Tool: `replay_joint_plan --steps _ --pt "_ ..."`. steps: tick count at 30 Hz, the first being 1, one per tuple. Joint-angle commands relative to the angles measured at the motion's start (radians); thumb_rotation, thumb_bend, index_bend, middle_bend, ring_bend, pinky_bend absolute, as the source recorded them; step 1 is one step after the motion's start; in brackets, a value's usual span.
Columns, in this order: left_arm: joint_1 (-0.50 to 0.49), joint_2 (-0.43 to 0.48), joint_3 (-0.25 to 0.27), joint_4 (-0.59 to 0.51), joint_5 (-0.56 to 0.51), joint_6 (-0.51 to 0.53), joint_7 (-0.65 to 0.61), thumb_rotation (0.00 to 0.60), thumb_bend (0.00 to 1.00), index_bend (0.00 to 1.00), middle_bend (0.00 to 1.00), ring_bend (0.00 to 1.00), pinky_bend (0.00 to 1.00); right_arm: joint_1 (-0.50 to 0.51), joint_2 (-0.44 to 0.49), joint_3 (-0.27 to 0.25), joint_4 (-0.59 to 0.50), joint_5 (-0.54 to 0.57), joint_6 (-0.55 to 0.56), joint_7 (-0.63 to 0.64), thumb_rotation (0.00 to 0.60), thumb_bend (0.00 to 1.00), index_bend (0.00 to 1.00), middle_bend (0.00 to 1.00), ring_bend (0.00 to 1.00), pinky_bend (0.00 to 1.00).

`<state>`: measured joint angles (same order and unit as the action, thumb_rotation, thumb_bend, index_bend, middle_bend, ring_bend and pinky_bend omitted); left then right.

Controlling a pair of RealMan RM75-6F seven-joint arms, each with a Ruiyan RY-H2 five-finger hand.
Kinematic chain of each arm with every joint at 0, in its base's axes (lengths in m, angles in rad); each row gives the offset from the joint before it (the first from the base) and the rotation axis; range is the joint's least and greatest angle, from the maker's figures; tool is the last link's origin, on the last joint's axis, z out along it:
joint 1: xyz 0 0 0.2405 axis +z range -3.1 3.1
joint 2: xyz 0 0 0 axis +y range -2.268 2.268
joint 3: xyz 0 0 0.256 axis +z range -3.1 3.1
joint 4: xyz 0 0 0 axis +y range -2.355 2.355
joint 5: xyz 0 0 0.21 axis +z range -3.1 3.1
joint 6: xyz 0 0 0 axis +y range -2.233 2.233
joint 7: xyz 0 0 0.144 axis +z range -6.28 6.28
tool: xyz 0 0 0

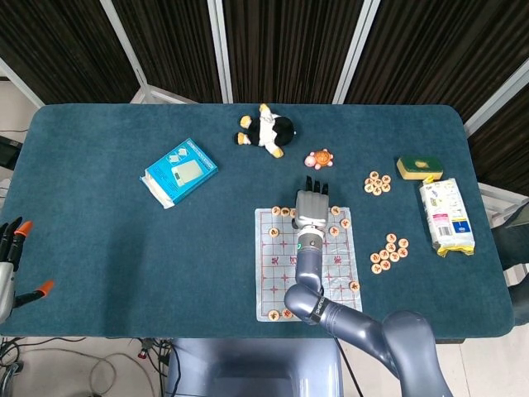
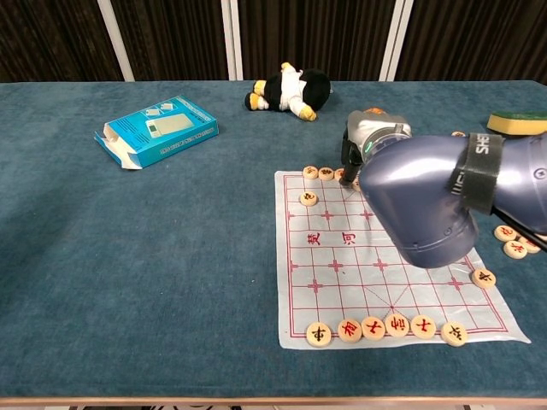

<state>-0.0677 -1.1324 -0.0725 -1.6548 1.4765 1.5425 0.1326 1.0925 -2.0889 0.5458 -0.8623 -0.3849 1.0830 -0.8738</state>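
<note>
A desk (image 1: 99, 248) covered in dark teal cloth carries a blue box (image 1: 179, 172) at the left, a black-and-white plush toy (image 1: 266, 130) and a small pink turtle toy (image 1: 318, 159) toward the far edge. A chess mat (image 1: 307, 263) lies near the front, with loose wooden chess pieces (image 1: 389, 254) to its right. A yellow-green sponge (image 1: 419, 168) and a snack packet (image 1: 446, 217) lie at the right end.

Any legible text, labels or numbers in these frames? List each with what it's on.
"SHE", cut off by the black band's edge: on the band around the right arm.
Red characters on the chess pieces: too small to read.
Two red characters midway on the board sheet: blurred.
Blue box: pictures only, print unreadable.
Yellow-white packet: print too small.
</note>
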Motion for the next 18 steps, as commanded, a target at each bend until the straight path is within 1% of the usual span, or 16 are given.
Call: replay_joint_plan --steps 1,18 --pt "0.000 0.000 0.000 0.000 0.000 0.000 0.001 0.600 0.05 0.00 0.00 0.00 0.02 -0.001 -0.003 0.005 0.003 -0.002 -0.002 0.001 0.600 0.35 0.46 0.00 0.00 0.01" --pt "-0.002 -0.003 -0.001 0.001 -0.002 -0.002 0.005 0.600 0.05 0.00 0.00 0.00 0.02 -0.001 -0.022 0.028 0.038 -0.017 -0.021 -0.005 0.600 0.34 0.47 0.00 0.00 0.01"
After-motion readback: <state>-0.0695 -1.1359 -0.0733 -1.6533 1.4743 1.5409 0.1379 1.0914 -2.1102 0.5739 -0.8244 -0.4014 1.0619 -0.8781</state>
